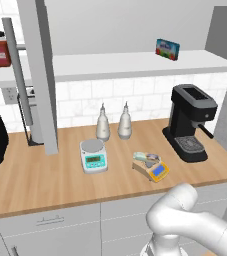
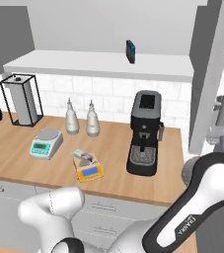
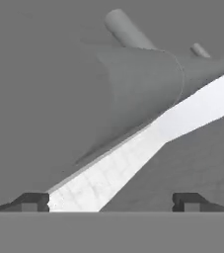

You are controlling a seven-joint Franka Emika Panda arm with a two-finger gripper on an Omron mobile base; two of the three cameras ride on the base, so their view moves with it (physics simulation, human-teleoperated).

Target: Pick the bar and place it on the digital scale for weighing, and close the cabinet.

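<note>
Two doors: both stood swung open on the cabinet (image 1: 41,75) in the left base view, one edge-on in front of the counter (image 1: 45,180), its silver handle (image 1: 16,75) facing the camera.
Bar: the mint-wrapped bar (image 1: 143,156) already lay on the grey plate of the digital scale (image 1: 151,167), which sat between the white scale (image 1: 93,155) and the coffee machine (image 1: 191,121).
Step in hand: by that evidence the weighing looked done and closing the cabinet was what remained.

Right base view, door: the right-hand cabinet door (image 2: 213,64) jutted toward the camera past the coffee machine, with the arm (image 2: 202,197) bent up beside it.
Right base view, scale: the bar rested on the digital scale, well apart from the arm.

Hand view, fingers: the gripper (image 3: 111,201) had its tips spread wide with nothing between them.
Hand view, target: a grey door face and a round silver handle bar (image 3: 128,29) lay close ahead, white tile showing through a gap.
Advice: a flat push on the door's outer face, near its free edge and away from the hinge, seemed best; keeping the fingers from hooking the handle would avoid dragging the door back open.
</note>
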